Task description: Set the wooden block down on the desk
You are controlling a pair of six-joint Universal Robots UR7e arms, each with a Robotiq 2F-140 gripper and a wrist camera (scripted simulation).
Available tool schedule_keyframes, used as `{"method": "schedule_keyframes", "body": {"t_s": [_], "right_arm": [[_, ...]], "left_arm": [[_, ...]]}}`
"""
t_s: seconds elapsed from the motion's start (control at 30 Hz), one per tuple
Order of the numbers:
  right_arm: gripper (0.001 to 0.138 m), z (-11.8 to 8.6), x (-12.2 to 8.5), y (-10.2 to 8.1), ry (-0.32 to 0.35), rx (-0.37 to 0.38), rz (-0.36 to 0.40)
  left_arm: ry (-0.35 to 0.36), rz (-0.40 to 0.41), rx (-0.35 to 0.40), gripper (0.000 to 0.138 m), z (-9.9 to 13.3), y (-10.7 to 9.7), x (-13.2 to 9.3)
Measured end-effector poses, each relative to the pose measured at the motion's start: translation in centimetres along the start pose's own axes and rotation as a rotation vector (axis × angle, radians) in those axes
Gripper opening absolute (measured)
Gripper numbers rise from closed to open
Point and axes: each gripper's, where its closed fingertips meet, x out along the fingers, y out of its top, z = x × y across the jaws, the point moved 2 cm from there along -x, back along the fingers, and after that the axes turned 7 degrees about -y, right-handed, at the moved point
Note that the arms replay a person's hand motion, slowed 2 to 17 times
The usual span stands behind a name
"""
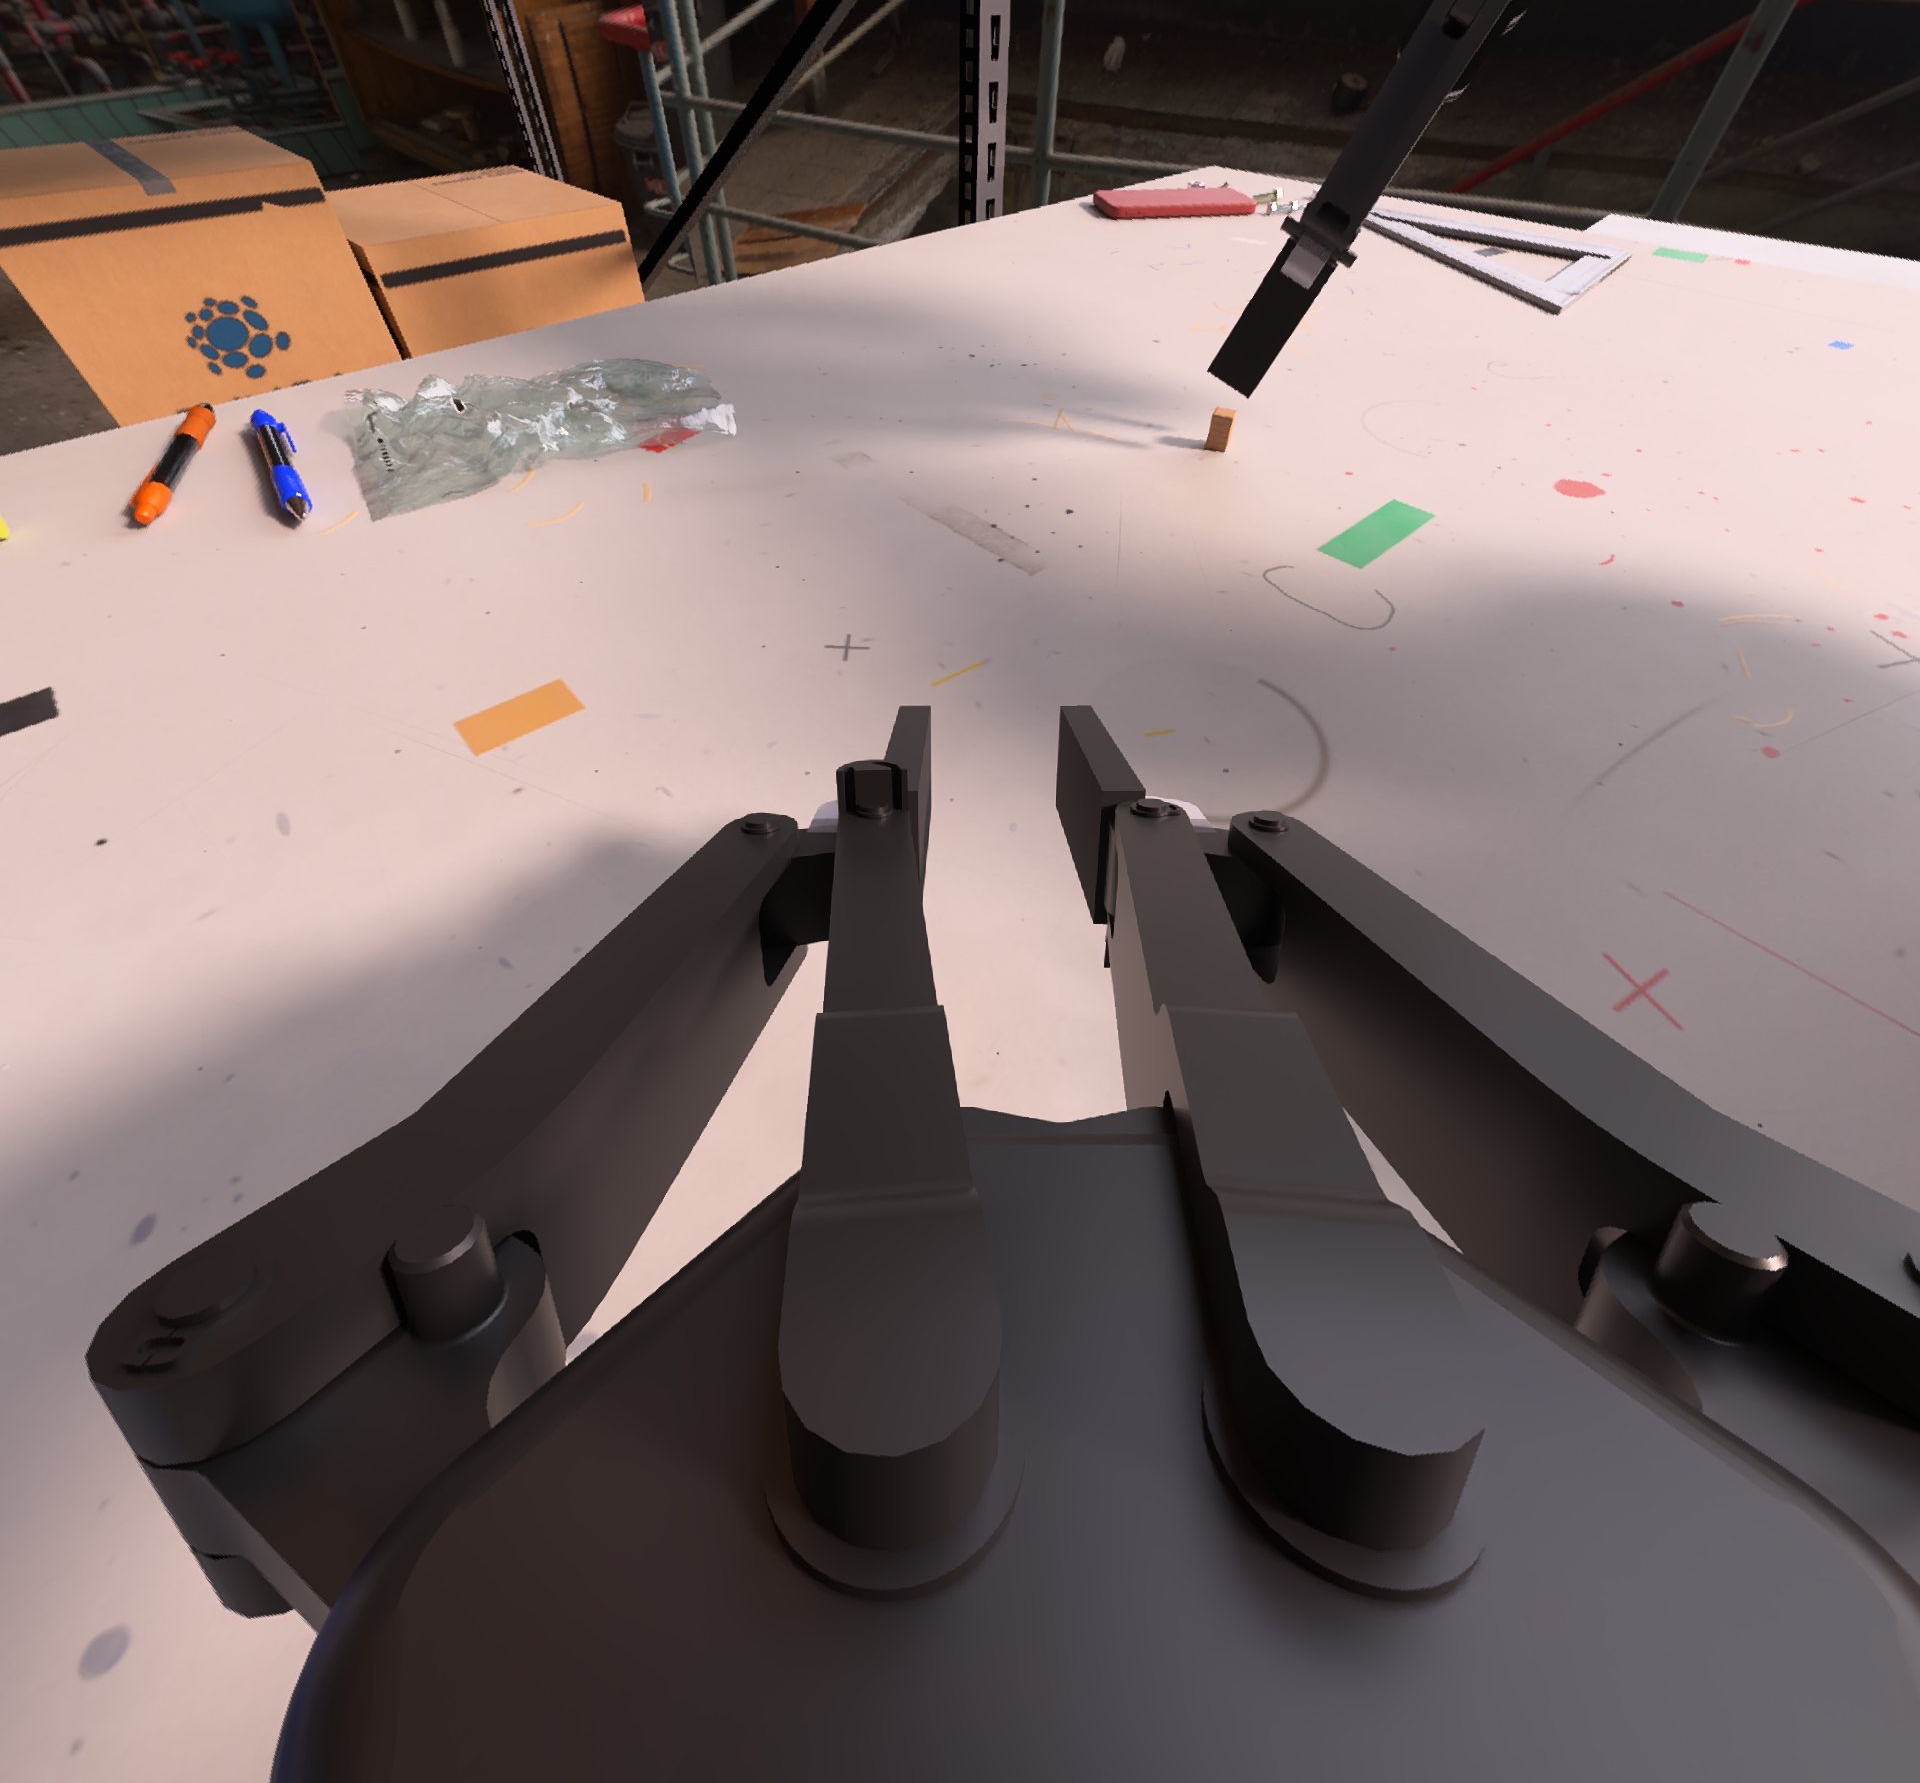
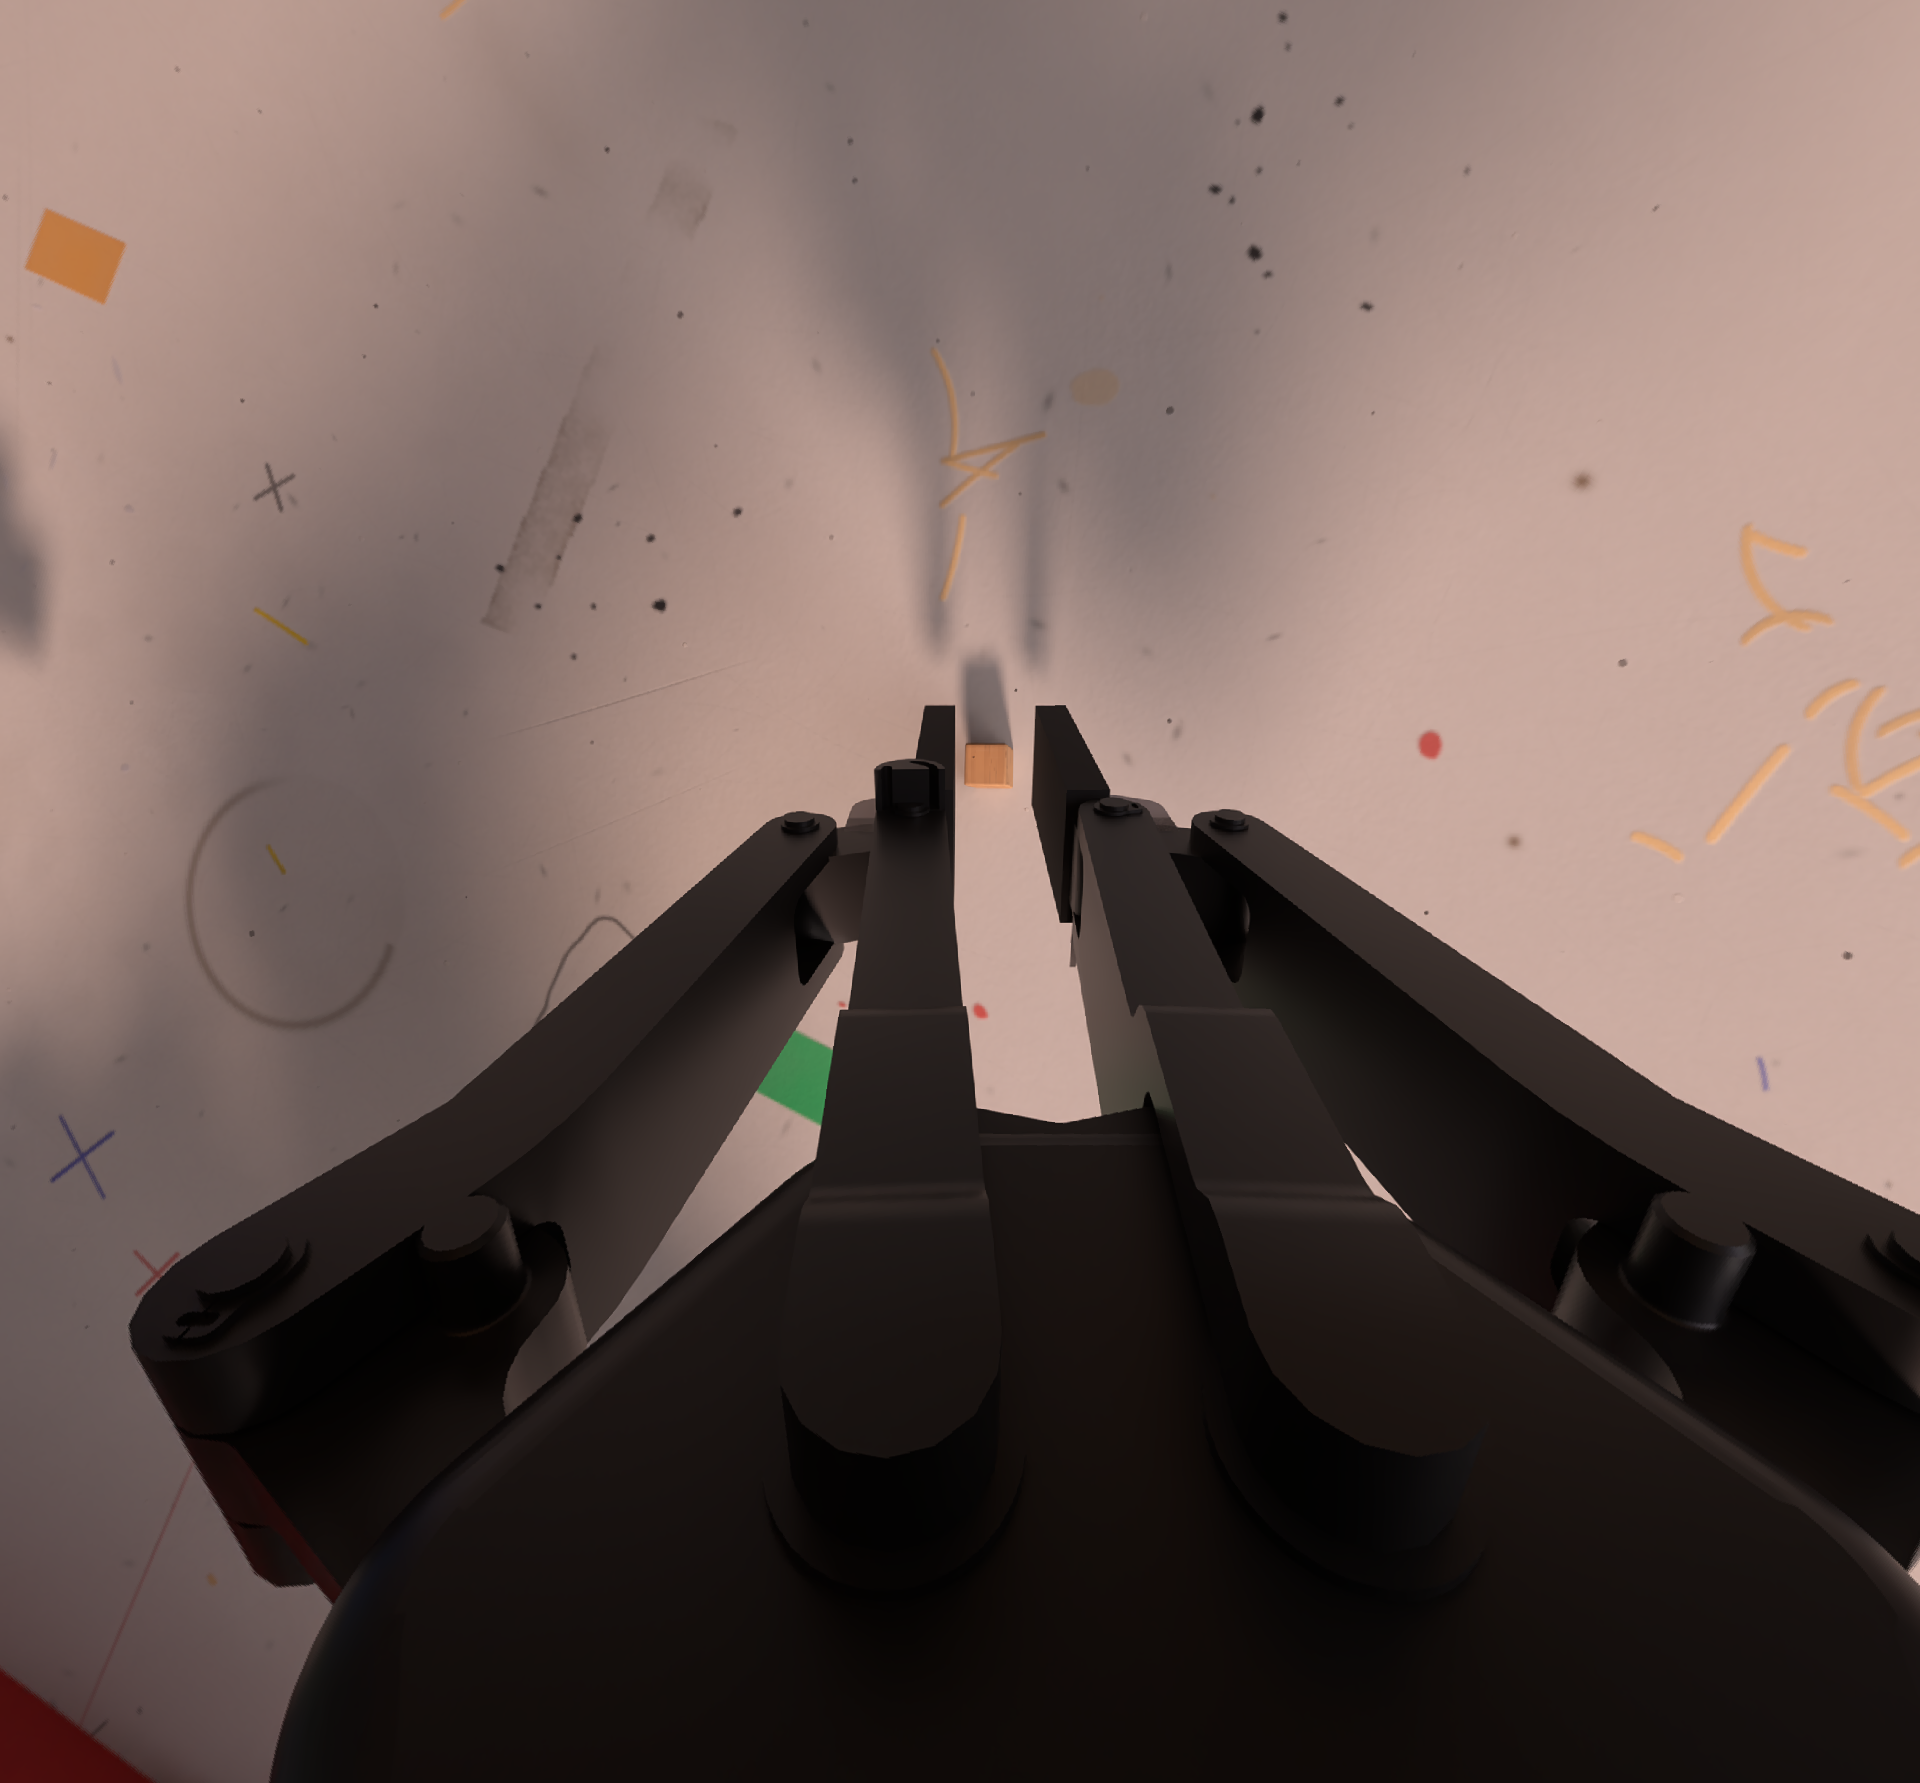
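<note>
Right pincer (image 2: 992,746) hangs over the bench (image 1: 935,507), tips pointing down, released w/ a narrow gap and gripping nothing. Wooden block (image 2: 987,765) sits on the bench straight below that gap, clear of both fingers. From the left wrist view the block (image 1: 1220,430) stands upright just under the right pincer (image 1: 1252,351), not touching it. Left pincer (image 1: 992,746) is well back from the block, released too, empty. Orange marker (image 1: 171,464), blue pen (image 1: 281,464) and a crumpled plastic bag (image 1: 530,424) lie far off to the left.
</note>
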Motion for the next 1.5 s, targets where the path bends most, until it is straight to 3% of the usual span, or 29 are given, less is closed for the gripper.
{"method": "schedule_keyframes", "body": {"t_s": [0.27,0.57,1.0,1.2,1.37,1.5], "right_arm": [[0.022,-0.3,-2.7,0.9,-0.056,-0.029,0.117],[0.026,-1.9,-7.2,1.8,-0.116,-0.063,0.285],[0.028,-7.5,-14.2,2.4,-0.141,-0.160,0.582],[0.029,-10.0,-16.7,2.3,-0.188,-0.220,0.713],[0.034,-11.6,-17.7,1.7,-0.255,-0.256,0.773],[0.034,-12.9,-17.7,1.2,-0.292,-0.285,0.776]], "left_arm": [[0.002,0.000,0.000,0.033,0.0,0.0,0.0],[0.007,0.000,0.002,0.033,0.0,0.0,0.0],[0.012,0.004,0.003,0.033,-0.1,0.0,0.0],[0.015,0.009,0.002,0.033,-0.1,0.1,0.0],[0.019,0.016,0.000,0.032,-0.1,0.1,-0.1],[0.019,0.022,-0.002,0.032,-0.1,0.2,-0.1]]}}
